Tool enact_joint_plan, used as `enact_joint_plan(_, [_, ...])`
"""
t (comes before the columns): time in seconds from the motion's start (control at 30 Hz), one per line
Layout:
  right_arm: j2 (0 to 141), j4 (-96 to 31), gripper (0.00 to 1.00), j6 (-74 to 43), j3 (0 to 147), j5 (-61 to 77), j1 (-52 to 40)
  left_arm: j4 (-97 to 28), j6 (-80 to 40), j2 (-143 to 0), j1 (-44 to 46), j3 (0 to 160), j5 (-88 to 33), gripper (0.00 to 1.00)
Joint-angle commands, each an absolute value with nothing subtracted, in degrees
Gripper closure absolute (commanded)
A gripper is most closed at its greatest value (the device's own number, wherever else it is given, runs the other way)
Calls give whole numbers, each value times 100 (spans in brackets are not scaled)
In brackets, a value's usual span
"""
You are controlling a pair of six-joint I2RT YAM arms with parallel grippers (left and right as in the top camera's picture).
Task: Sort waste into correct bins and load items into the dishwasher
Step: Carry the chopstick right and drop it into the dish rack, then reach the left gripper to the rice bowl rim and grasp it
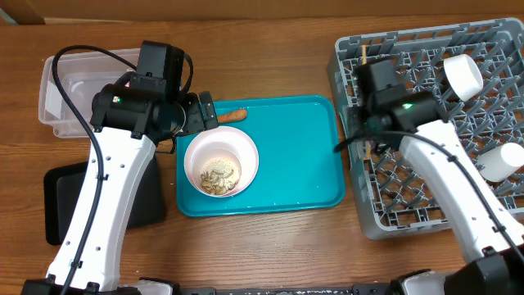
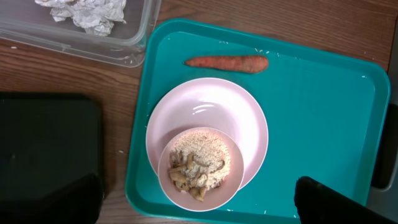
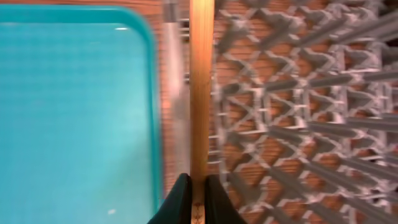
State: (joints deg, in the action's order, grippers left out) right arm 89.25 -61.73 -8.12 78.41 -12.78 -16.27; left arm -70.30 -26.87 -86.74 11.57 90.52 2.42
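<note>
Looks like loading. Got the right claw (image 3: 198,186) pinched on a wooden chopstick (image 3: 201,93) (blurry, maybe a pair) over the dish rack (image 1: 342,61), left edge. Needs lowering between pegs, then letting go. Got left claw (image 1: 205,113) spread wide by the carrot (image 2: 227,62).

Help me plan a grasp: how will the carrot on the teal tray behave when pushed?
The carrot looks round and tapered, so it would probably roll in a curve on the smooth teal tray. It lies straight, so likely stiff.
</note>
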Motion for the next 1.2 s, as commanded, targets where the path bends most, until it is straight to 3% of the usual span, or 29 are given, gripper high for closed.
enact_joint_plan(0.0, [8973,-6184,94,-395,7568,-1426,-1406,-7028,-2724,-8656,1160,9102,296,0])
enact_joint_plan(0.47, [8976,-5336,94,69,6224,-891,-1160,-7024,-2724,-8659,1160,9100,296,0])
enact_joint_plan(0.5, [8973,-5334,90,69,6224,-891,-1160,-7024,-2724,-8656,1160,9100,296,0])
enact_joint_plan(0.53, [8973,-5319,79,67,6224,-891,-1160,-7024,-2724,-8656,1160,9100,296,0])
enact_joint_plan(0.57, [8973,-5301,60,67,6226,-891,-1160,-7024,-2724,-8656,1160,9102,296,0])
enact_joint_plan(0.6, [8973,-5286,56,67,6226,-891,-1160,-7024,-2724,-8656,1160,9100,296,0])
enact_joint_plan(0.83, [8967,-5524,52,19,6556,-893,-1160,-7026,-2724,-8656,1160,9100,296,0])
enact_joint_plan(1.1, [8886,-6521,52,3,8278,-786,-1160,-7035,-2724,-8659,1166,9100,126,0])
enact_joint_plan(1.17, [8877,-6744,45,3,8694,-445,-1160,-7046,-2724,-8659,1170,9100,97,0])
